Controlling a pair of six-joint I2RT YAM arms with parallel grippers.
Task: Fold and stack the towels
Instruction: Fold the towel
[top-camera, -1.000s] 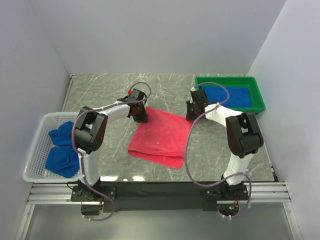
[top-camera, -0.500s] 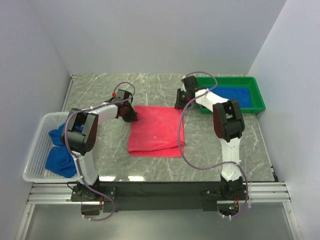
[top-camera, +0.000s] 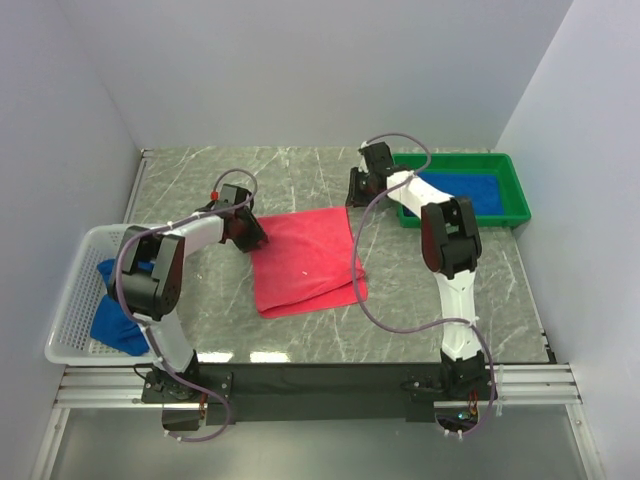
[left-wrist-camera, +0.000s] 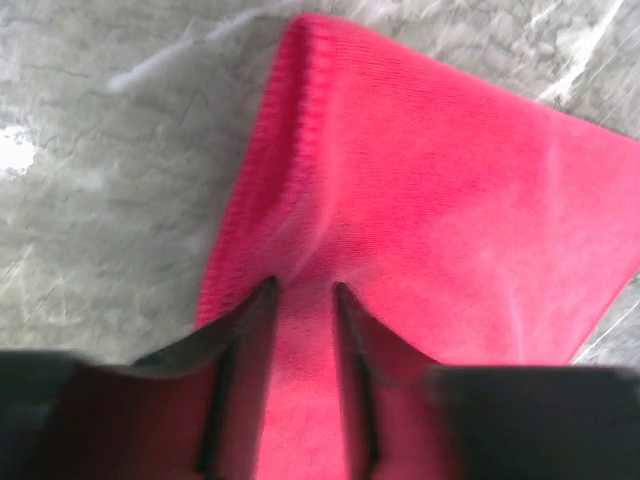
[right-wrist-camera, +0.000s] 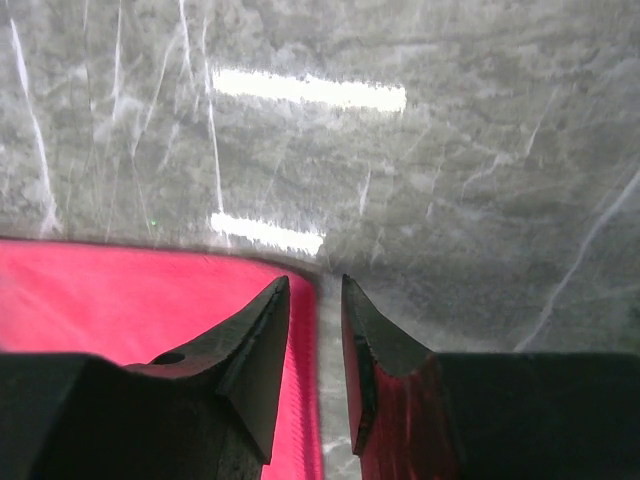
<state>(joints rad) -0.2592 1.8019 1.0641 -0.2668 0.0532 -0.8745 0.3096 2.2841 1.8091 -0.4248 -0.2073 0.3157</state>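
Right gripper had moved farther back, towel (top-camera: 305, 262) flatter | towel lay on table (top-camera: 300, 180), centre | left jaws slightly apart over far-left corner | right jaws slightly apart, empty, beside far-right corner

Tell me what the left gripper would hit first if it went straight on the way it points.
The pink towel: the left gripper aims into its cloth near a corner. Whether it touches the cloth is unclear.

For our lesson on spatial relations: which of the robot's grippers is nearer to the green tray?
Right. The right gripper is just beside the green tray, at one far corner of the pink towel; the left gripper is at the other far corner, toward the white basket.
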